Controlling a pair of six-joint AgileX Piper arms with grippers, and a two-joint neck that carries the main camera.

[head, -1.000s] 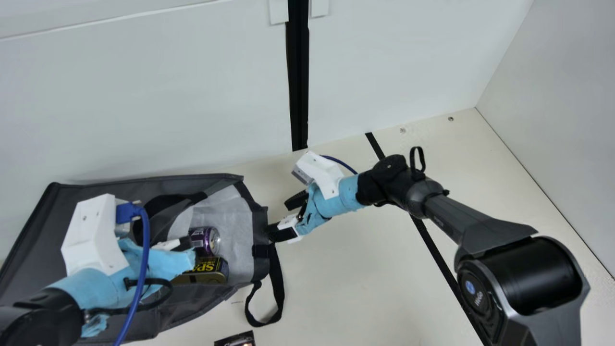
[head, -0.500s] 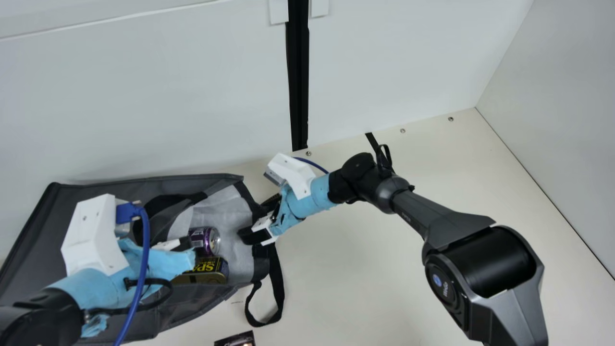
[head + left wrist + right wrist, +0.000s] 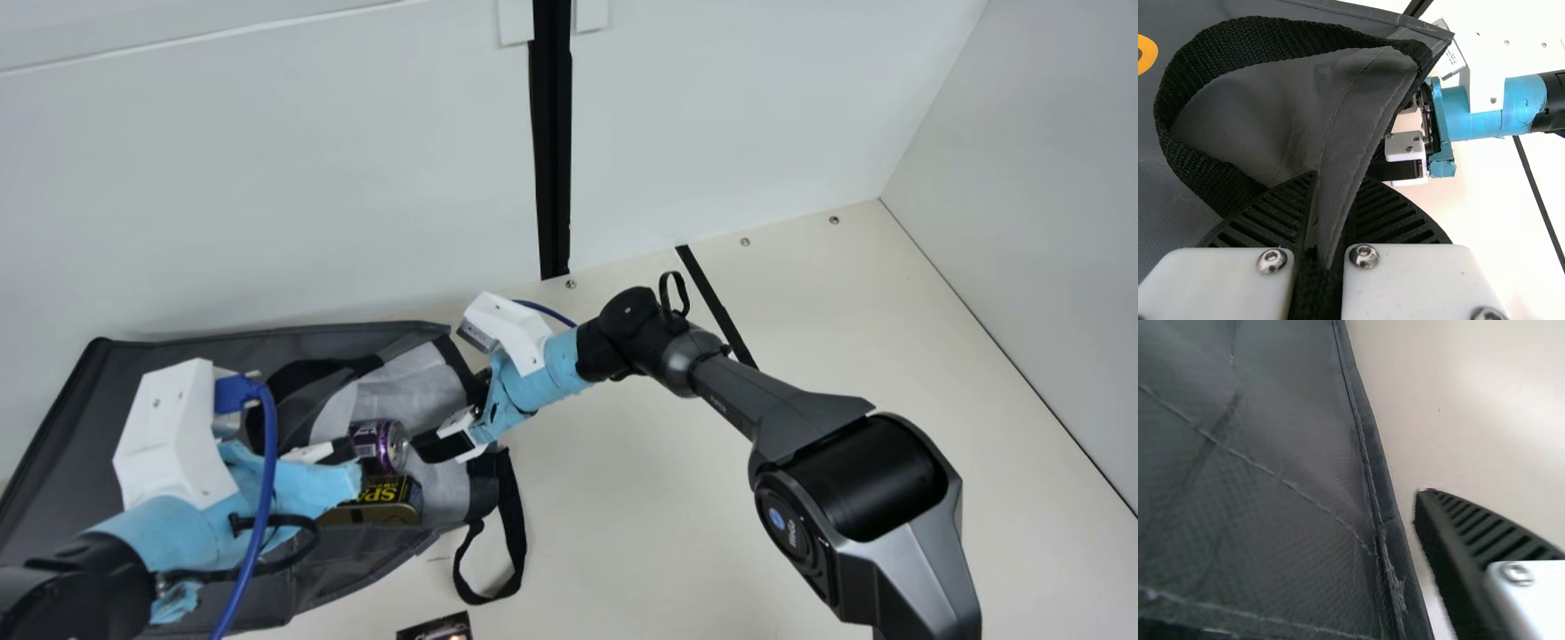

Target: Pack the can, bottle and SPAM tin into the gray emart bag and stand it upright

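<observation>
The gray emart bag [image 3: 98, 427] lies on its side, its mouth toward the right in the main view. Inside the mouth are the purple can [image 3: 380, 444] and the SPAM tin [image 3: 387, 500]. My left gripper [image 3: 333, 452] is over the bag's upper layer; in its wrist view the left gripper [image 3: 1331, 200] is shut on a fold of bag edge by the black handle. My right gripper [image 3: 452, 416] stands open at the mouth, one finger inside near the can. In the right wrist view the right gripper [image 3: 1298, 563] has bag fabric between its fingers, one finger mostly hidden.
A black strap loop [image 3: 514, 542] hangs from the bag's mouth onto the cream table [image 3: 658, 507]. A small dark printed item [image 3: 437, 628] is at the main view's bottom edge. White walls [image 3: 293, 178] stand behind and to the right.
My right gripper has moved left from outside the bag's mouth, so that one finger is inside it close to the can. My left arm, the bag and its contents have kept still.
</observation>
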